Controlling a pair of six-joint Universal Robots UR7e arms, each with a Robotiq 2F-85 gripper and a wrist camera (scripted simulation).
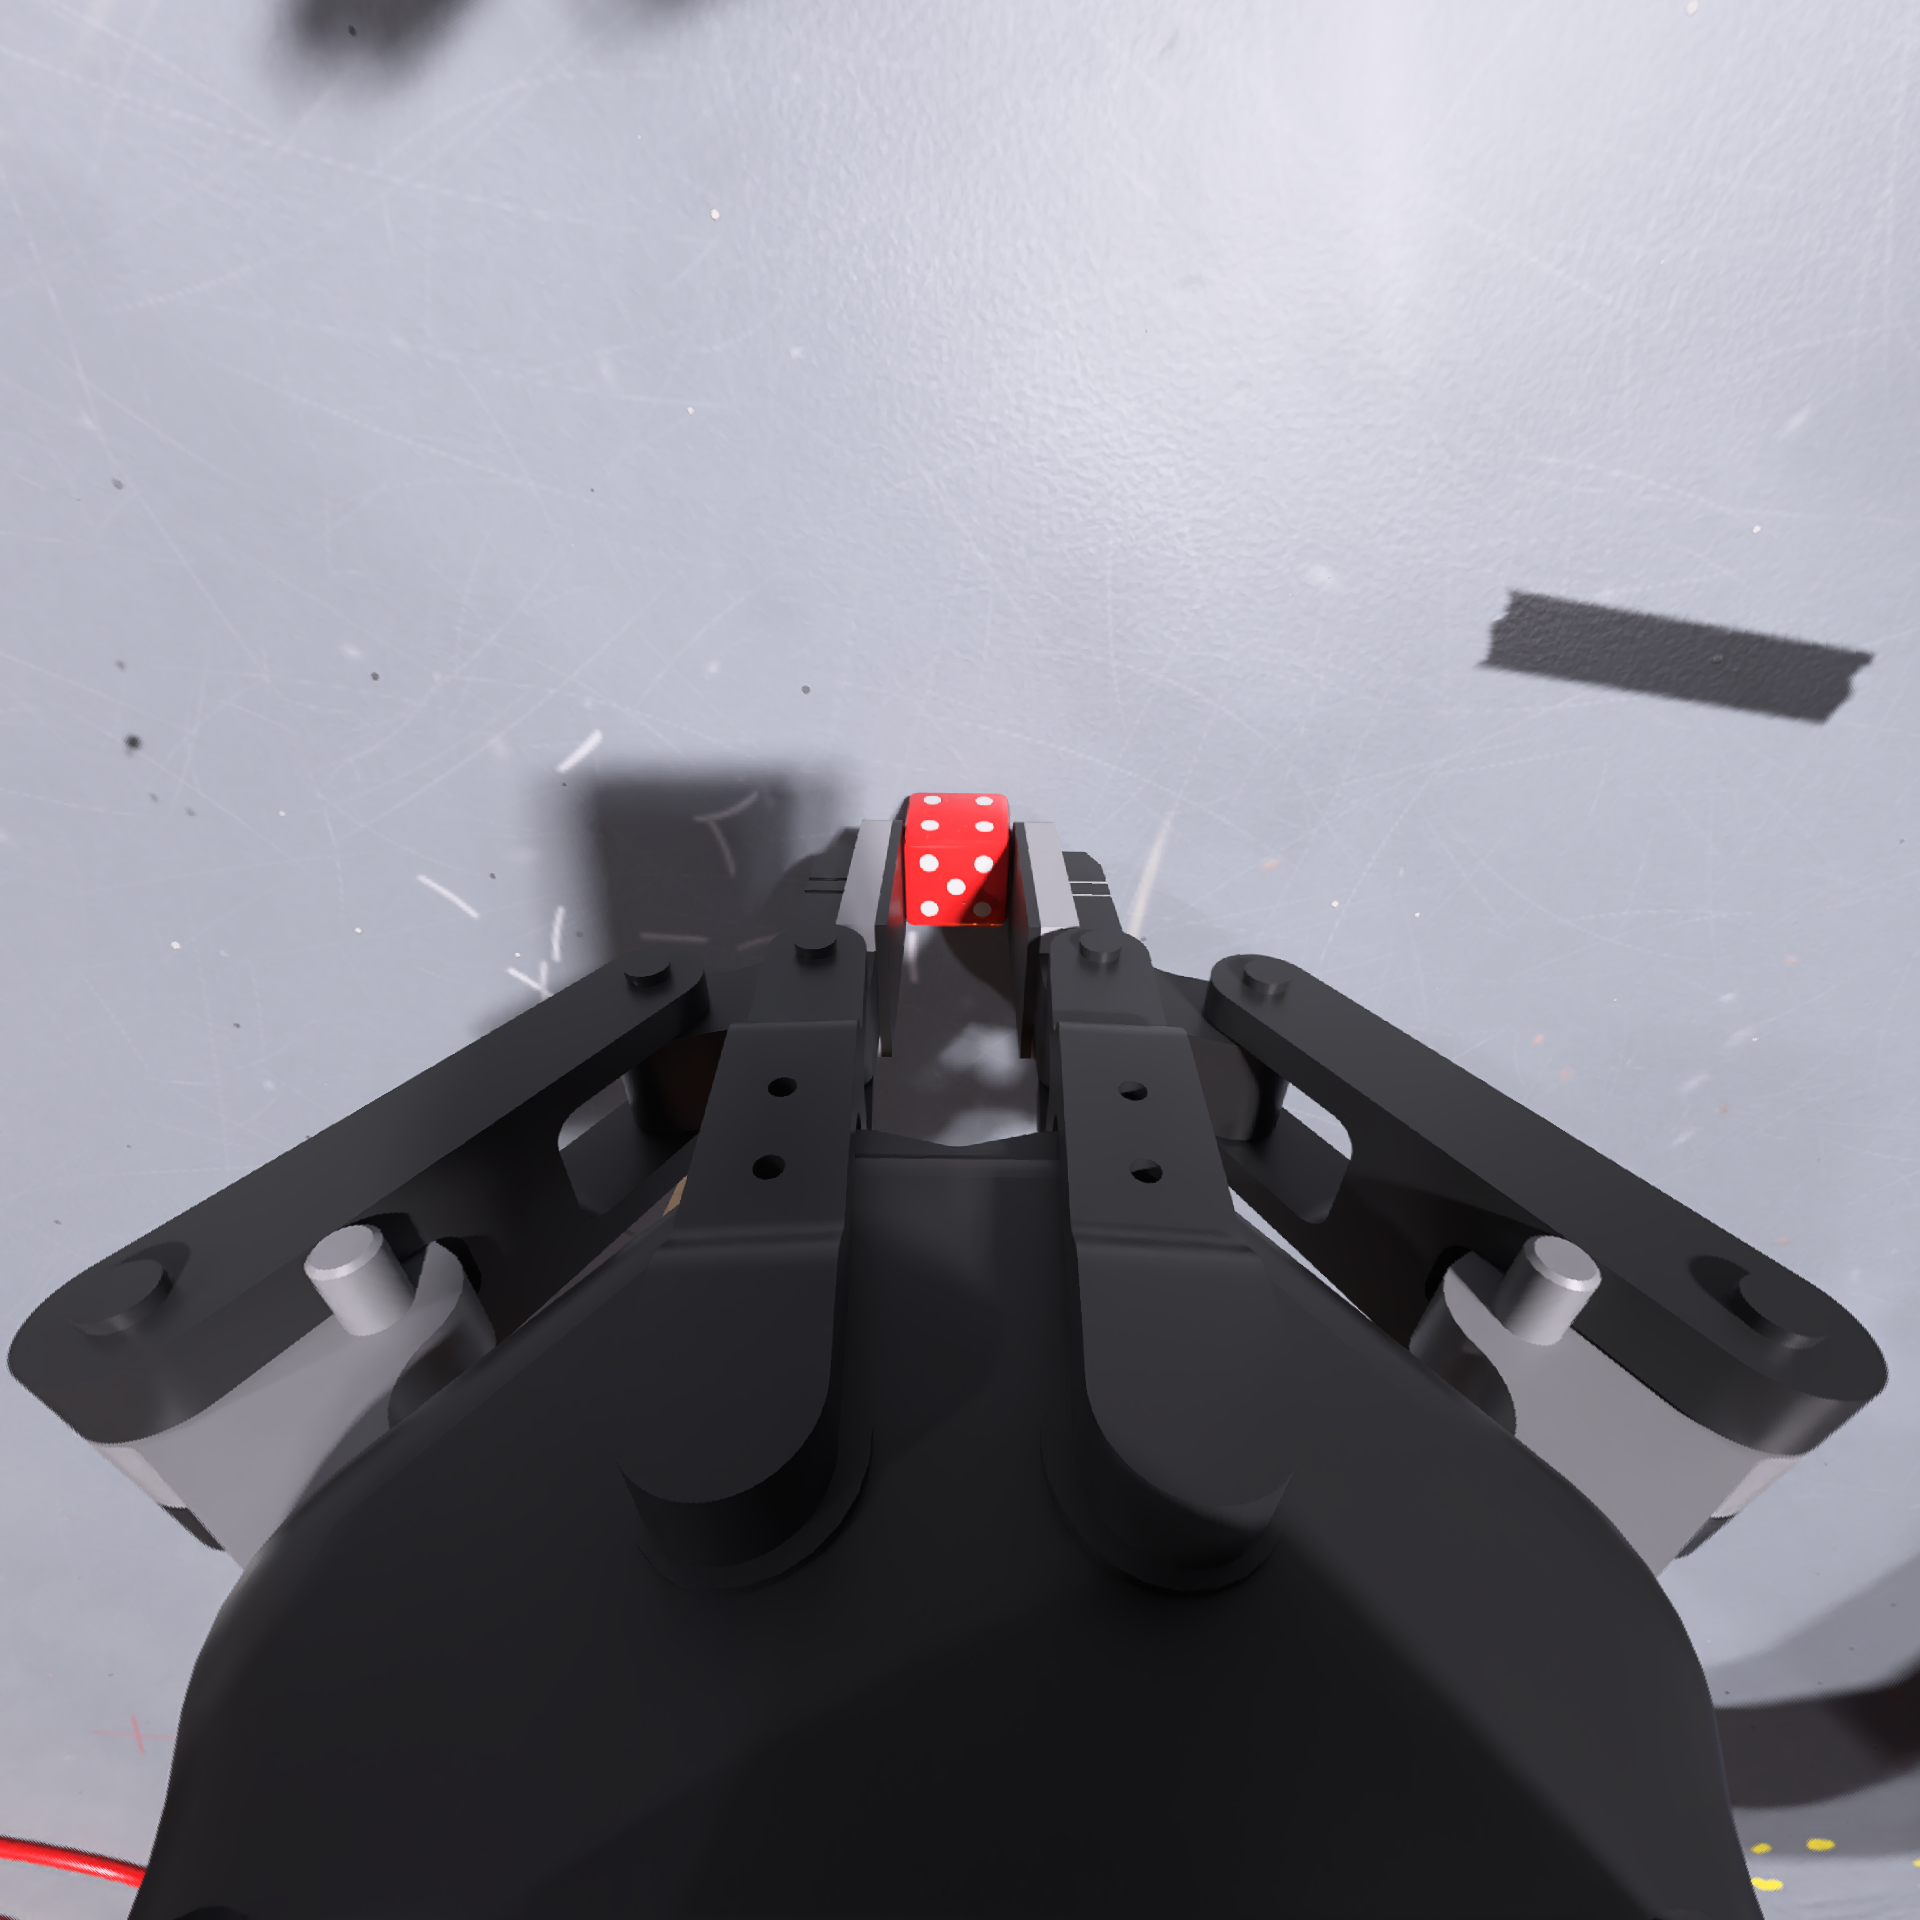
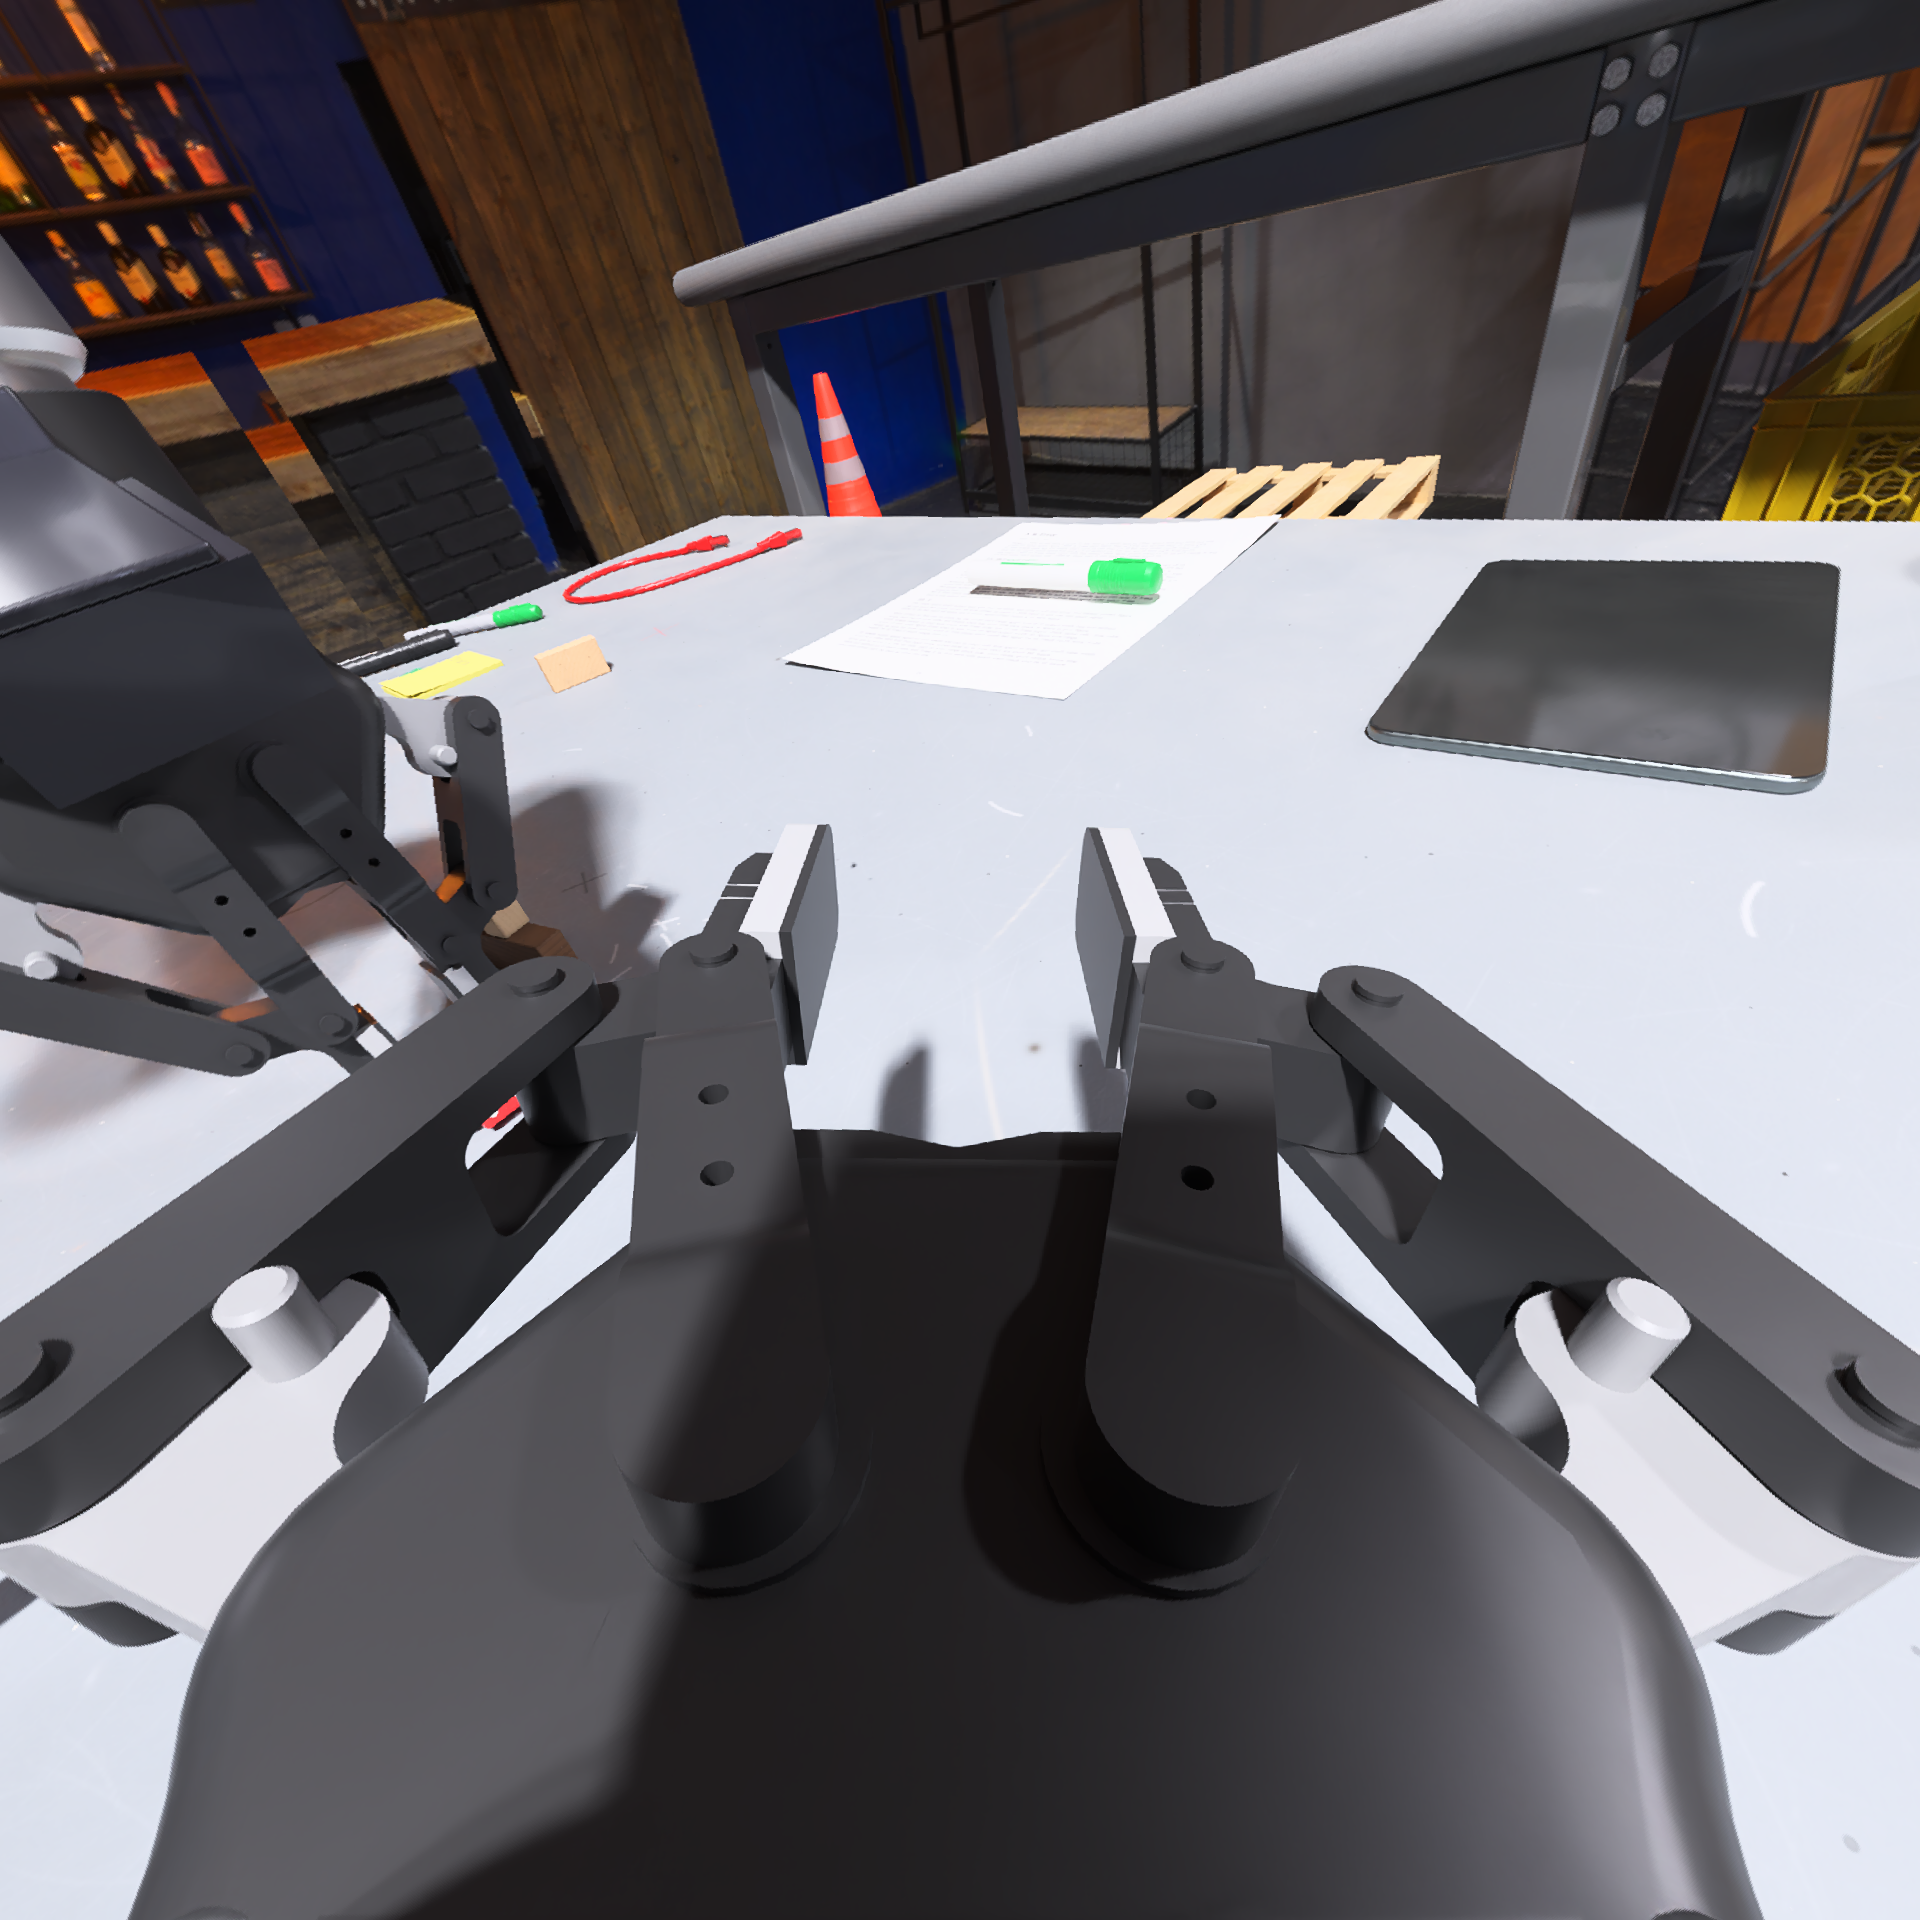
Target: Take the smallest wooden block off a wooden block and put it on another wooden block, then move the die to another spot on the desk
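My left gripper (image 1: 956, 862) is shut on the red die (image 1: 956, 860) with white pips, held between both pads close over the grey desk (image 1: 1039, 416). In the right wrist view a red sliver (image 2: 502, 1114) shows under my own left link, probably the die. My right gripper (image 2: 956, 914) is open and empty, low over the desk (image 2: 1039, 790). A pale wooden block (image 2: 509, 918) and a darker brown one (image 2: 542, 941) show behind the left gripper's links (image 2: 478, 800), mostly hidden. Another tan wooden block (image 2: 571, 662) lies alone farther back.
A dark tablet (image 2: 1621, 675) lies at the back right. A paper sheet (image 2: 935, 644) bears a green cylinder (image 2: 1124, 575). A red cable (image 2: 675, 566), a green-capped marker (image 2: 488, 621) and a yellow note (image 2: 442, 673) lie at the back left. Dark tape (image 1: 1673, 655) sticks to the desk.
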